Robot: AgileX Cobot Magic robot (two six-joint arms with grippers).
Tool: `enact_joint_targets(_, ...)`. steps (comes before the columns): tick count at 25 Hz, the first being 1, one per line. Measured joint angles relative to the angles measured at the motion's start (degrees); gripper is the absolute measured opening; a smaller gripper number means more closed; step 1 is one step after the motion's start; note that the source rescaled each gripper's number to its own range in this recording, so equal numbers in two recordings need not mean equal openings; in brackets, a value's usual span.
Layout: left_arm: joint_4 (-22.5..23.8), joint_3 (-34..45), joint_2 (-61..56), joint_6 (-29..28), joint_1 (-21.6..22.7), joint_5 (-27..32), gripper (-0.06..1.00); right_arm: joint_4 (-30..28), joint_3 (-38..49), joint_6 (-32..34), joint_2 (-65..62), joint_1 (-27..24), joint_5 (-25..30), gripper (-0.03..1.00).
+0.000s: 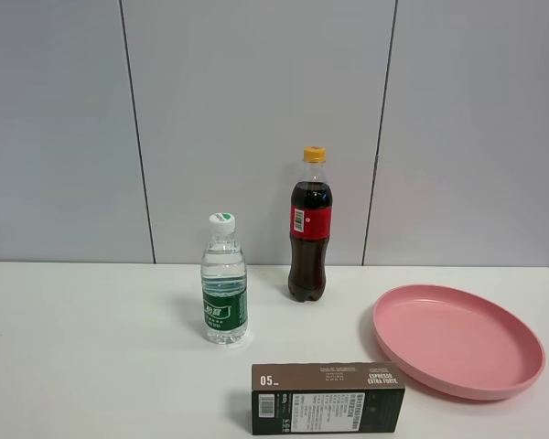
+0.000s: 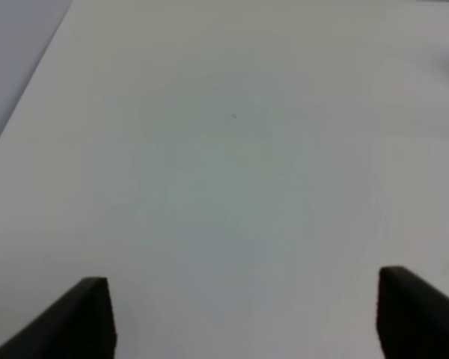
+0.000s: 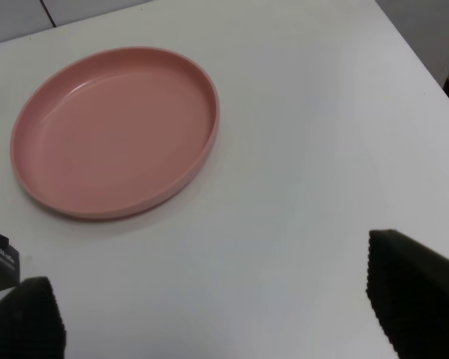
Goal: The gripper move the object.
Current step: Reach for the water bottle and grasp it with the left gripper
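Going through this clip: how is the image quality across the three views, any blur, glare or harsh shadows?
Exterior high: sharp and evenly lit, box print readable, water bottle casts a faint shadow. Left wrist: soft and hazy, only table and dark left gripper. Right wrist: plate crisp, mild sheen.

Left gripper (image 2: 243, 318): two matte black, wedge-shaped fingers (image 2: 75, 325) with smooth, flat faces towards the jaw gap. Right gripper (image 3: 217, 314): two black fingers (image 3: 411, 292), their gap-facing edges finely ribbed.
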Motion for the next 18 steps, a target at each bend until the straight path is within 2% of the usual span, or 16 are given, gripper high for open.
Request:
enact_joint_targets(3, -3.17, -4.72, 2.17, 1.16, 0.0, -0.34, 0.38, 0.0, 0.0, 0.0, 0.0, 0.0, 0.0, 1.0)
enact_joint_targets(8, -7.92, -12.94, 12.87, 6.95, 0.0, -7.92, 0.38, 0.0, 0.0, 0.0, 0.0, 0.0, 0.0, 1.0)
enact_joint_targets(10, -12.09, -13.74, 17.98, 9.63, 0.0, -12.12, 0.39, 0.0, 0.0, 0.0, 0.0, 0.0, 0.0, 1.0)
enact_joint_targets(13, -17.49, -13.84, 26.83, 14.72, 0.0, -17.26, 0.49, 0.0, 0.0, 0.0, 0.0, 0.0, 0.0, 1.0)
enact_joint_targets(18, -20.07, -13.84, 40.04, 22.34, -1.47, -25.1, 0.52, 0.0, 0.0, 0.0, 0.0, 0.0, 0.0, 1.0)
